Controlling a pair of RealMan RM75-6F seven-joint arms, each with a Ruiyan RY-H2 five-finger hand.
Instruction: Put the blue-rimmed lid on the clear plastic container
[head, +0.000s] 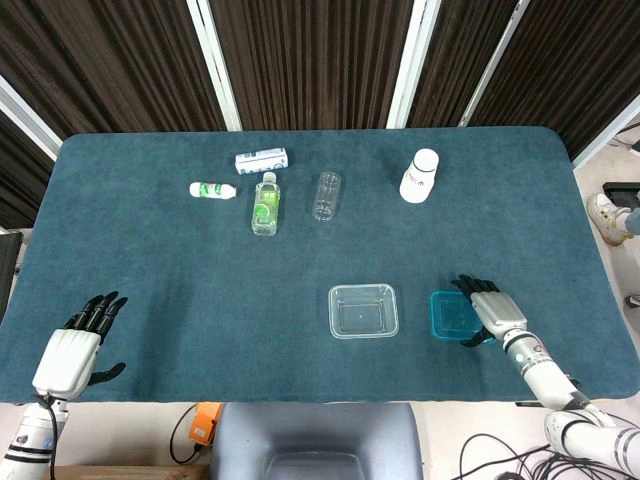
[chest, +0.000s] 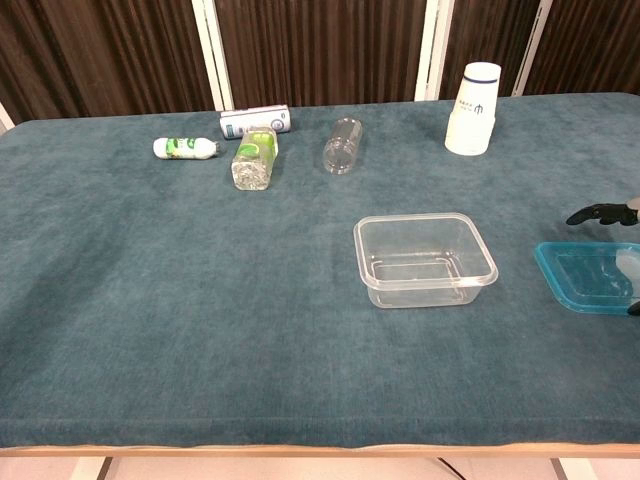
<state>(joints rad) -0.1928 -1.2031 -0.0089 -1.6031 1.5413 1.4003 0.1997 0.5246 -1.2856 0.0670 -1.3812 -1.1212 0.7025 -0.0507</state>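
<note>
While your right hand (head: 492, 311) lay over the right edge of the blue-rimmed lid (head: 453, 316), its fingers were spread, with dark fingers at the lid's far side and the thumb at its near side; whether they gripped it, the views could not show. That lid rested flat on the surface (head: 180, 280), just right of the clear plastic container (head: 363, 310), which stood open and apart from it. Your left hand (head: 75, 345) rested at the near left corner, fingers apart, holding nothing.
</note>
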